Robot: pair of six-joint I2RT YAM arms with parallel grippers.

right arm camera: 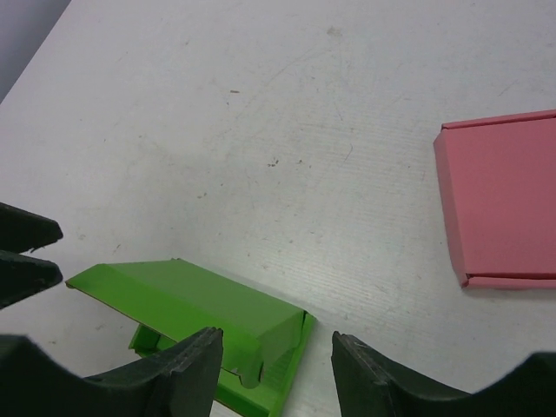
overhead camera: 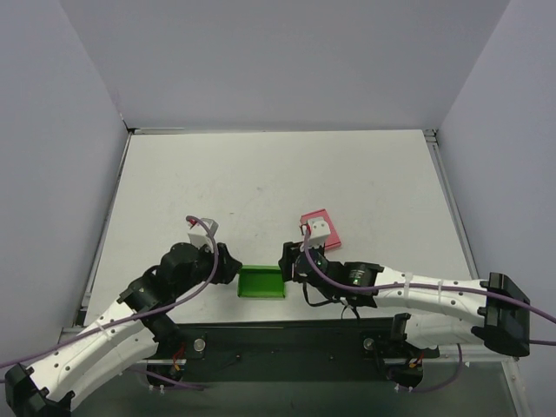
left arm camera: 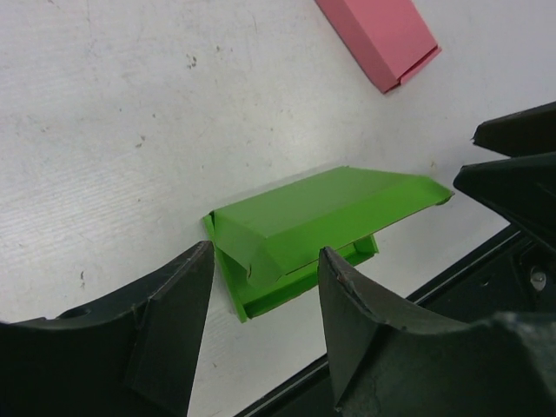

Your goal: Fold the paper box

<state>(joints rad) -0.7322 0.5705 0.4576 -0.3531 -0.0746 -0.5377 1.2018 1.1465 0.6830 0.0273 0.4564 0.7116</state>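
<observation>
- Flanking the paper box (overhead camera: 262, 282) from its two ends, the left gripper (left arm camera: 265, 261) and the right gripper (right arm camera: 276, 340) are facing each other across it. We are judging this to be a set-up for working both ends of the card at once.
- The box is lying on the tabletop (overhead camera: 278, 174) between the two grippers, just ahead of each one's fingertips. Its lid panel is sloping up over the shallow tray rather than lying shut.
- Both grippers are standing with jaws partly apart and are holding nothing. We are not able to tell whether any finger is touching the card.
- Both arms are reaching inward from their bases, with their wrists well above the tabletop and their fingers pointing at the box.
- We are reading the fold as unfinished, since the lid is not yet sitting down flat on the tray.
- A pink box (right arm camera: 504, 200) is lying flat beyond the right gripper, well apart from the green one.
</observation>
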